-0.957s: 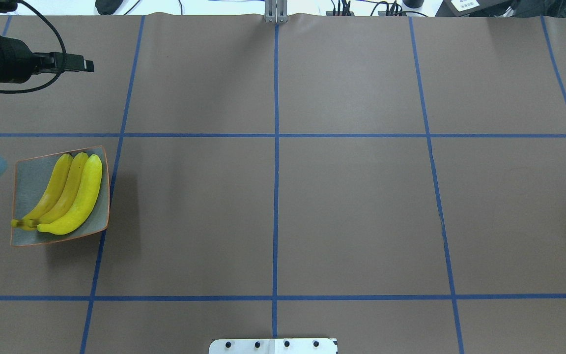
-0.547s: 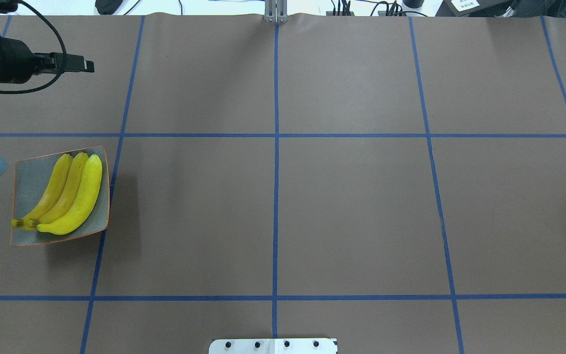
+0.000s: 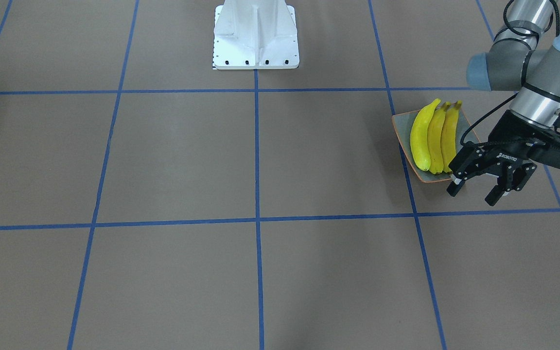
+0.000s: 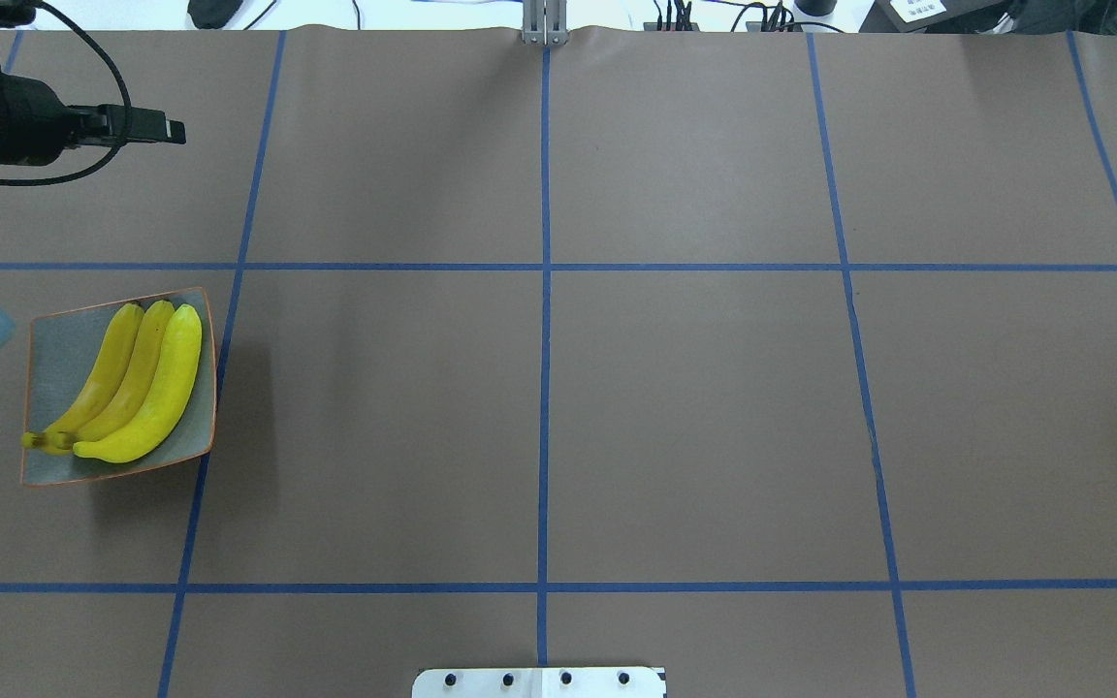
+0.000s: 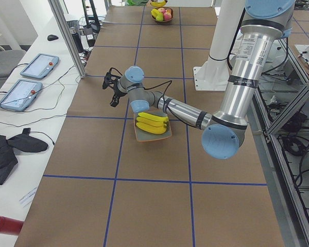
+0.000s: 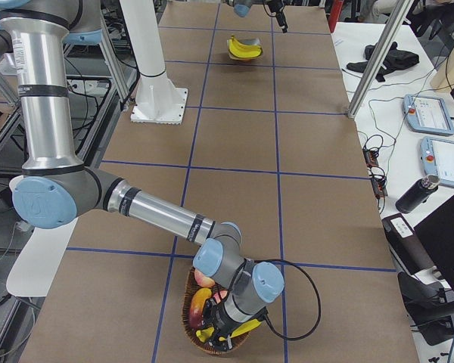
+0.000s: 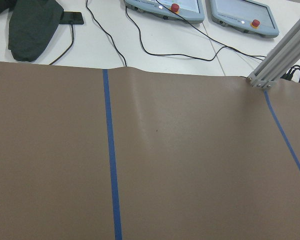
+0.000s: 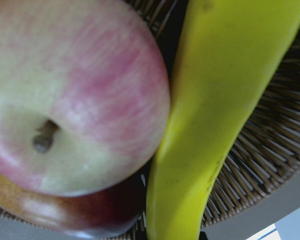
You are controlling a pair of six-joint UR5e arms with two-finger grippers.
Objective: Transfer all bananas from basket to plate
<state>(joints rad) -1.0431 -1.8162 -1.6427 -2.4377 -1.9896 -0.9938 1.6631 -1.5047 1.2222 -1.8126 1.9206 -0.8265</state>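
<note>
Three yellow bananas (image 4: 132,383) (image 3: 433,136) lie side by side on the grey-blue plate (image 4: 54,339) (image 3: 401,124) at the table's left. My left gripper (image 3: 472,194) hangs open and empty above the table just beyond the plate's far corner. Another banana (image 8: 215,100) (image 6: 246,327) is coming up out of the wicker basket (image 8: 270,150) (image 6: 191,333) at the table's right end, beside an apple (image 8: 75,95). My right gripper (image 6: 225,327) is lifting that banana. Its fingers are partly shut, closed on the banana.
The white robot base (image 3: 255,34) stands at the table's near middle edge. A metal post (image 4: 544,24) rises at the far edge, with cables and tablets (image 7: 165,6) behind it. More fruit fills the basket (image 5: 161,13). Blue tape lines grid the brown table.
The left arm has not moved. The plate and its three bananas have not moved.
</note>
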